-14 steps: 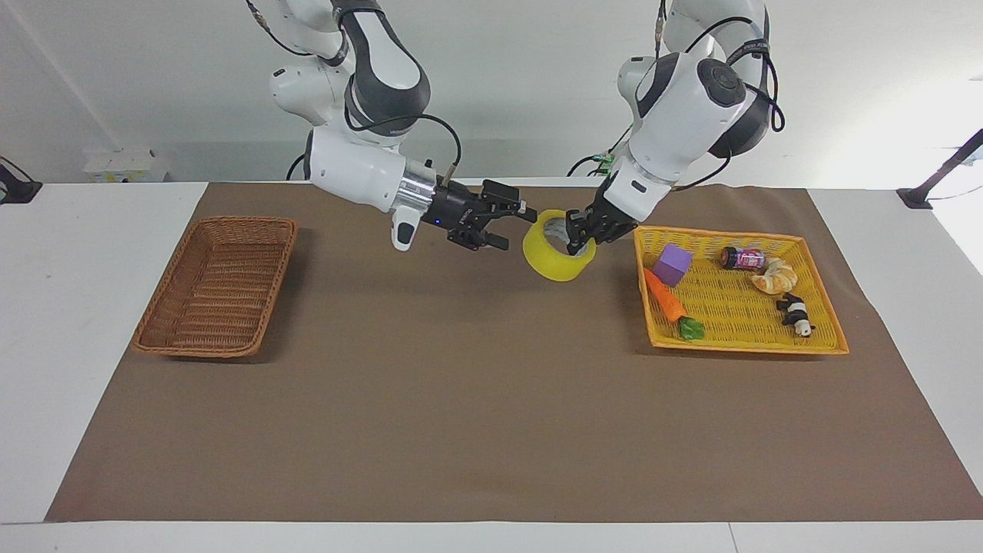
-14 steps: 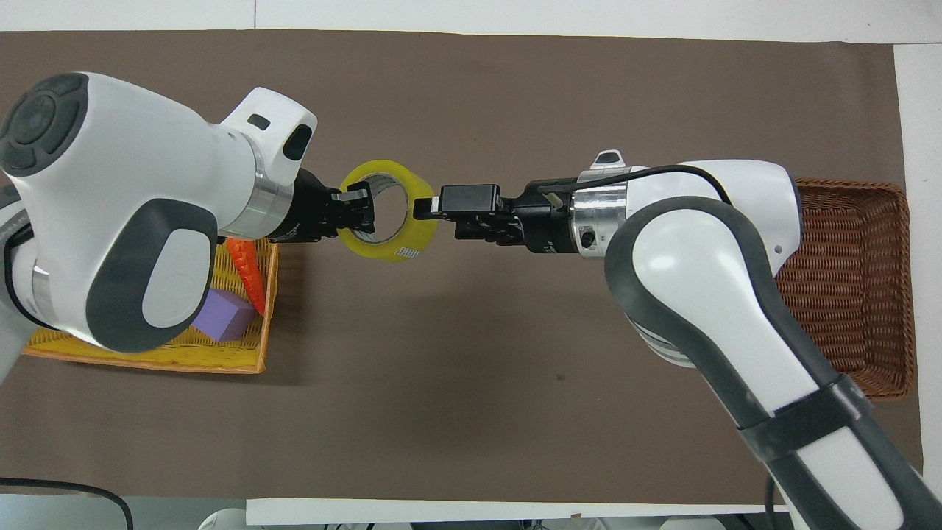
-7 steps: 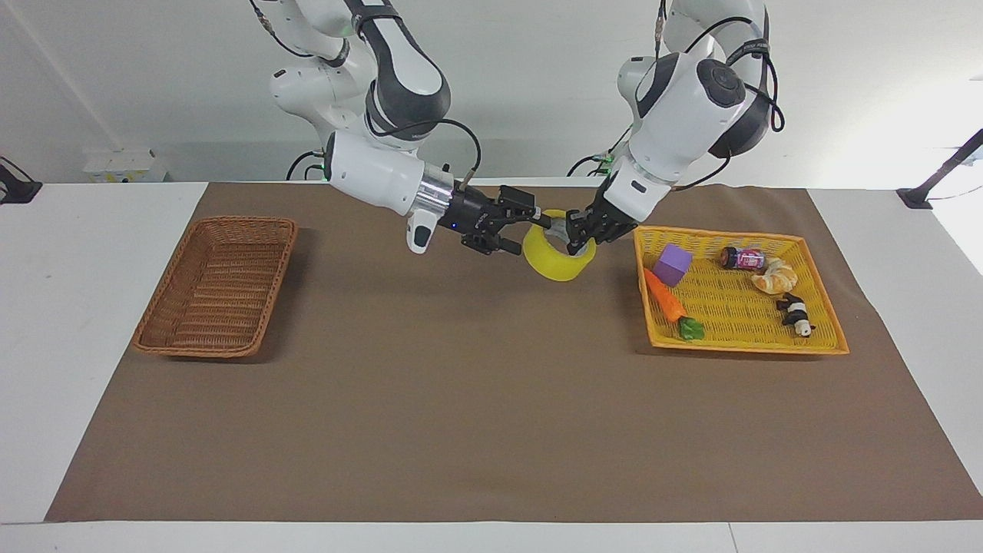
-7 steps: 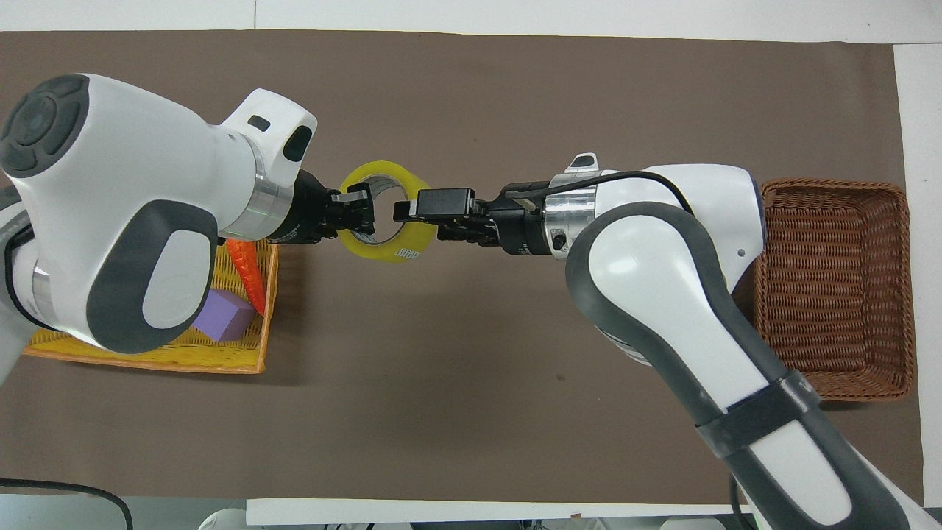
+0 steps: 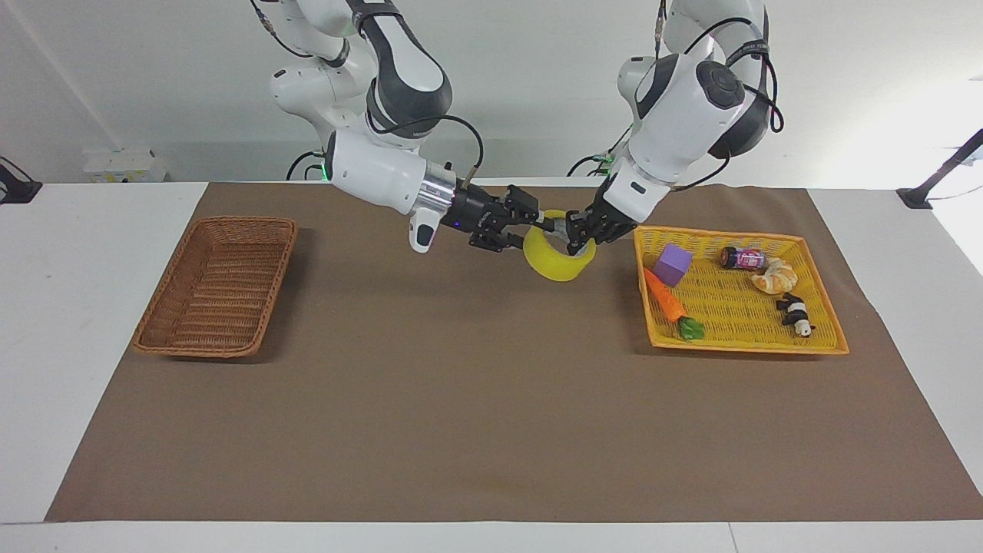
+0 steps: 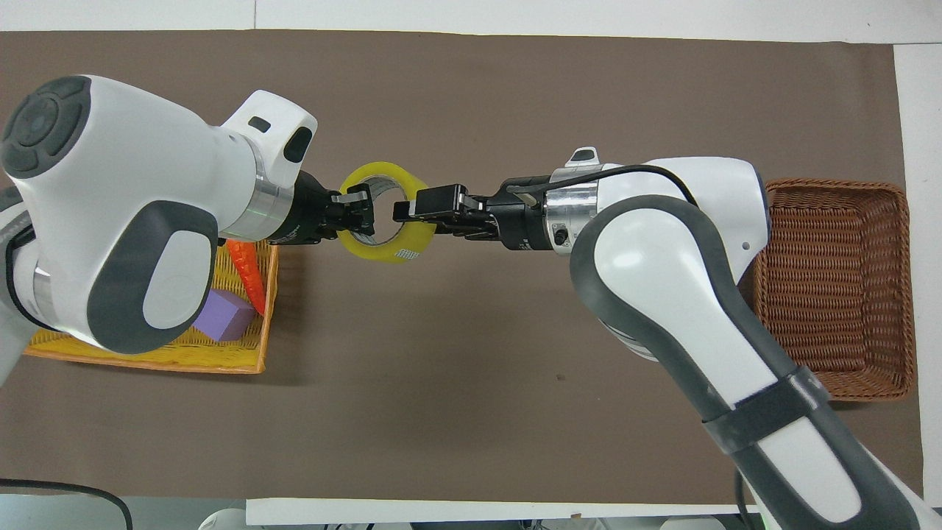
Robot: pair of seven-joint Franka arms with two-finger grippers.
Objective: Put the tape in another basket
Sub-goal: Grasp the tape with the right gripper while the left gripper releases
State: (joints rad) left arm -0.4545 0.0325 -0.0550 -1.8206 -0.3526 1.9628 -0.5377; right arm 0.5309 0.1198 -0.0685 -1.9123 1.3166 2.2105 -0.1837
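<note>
facing view, upper centre: your left gripper (image 5: pixel 577 235) clamps the tape (image 5: pixel 559 256) rim, your right gripper (image 5: pixel 531 223) straddles the other rim, grip unclear, wicker basket (image 5: pixel 217 286) at frame left.

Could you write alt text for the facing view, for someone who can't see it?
Two robot arms meet over a brown mat: the left tool holds a yellow tape roll while the right tool closes on its rim. A wicker basket and a yellow tray flank them.
</note>
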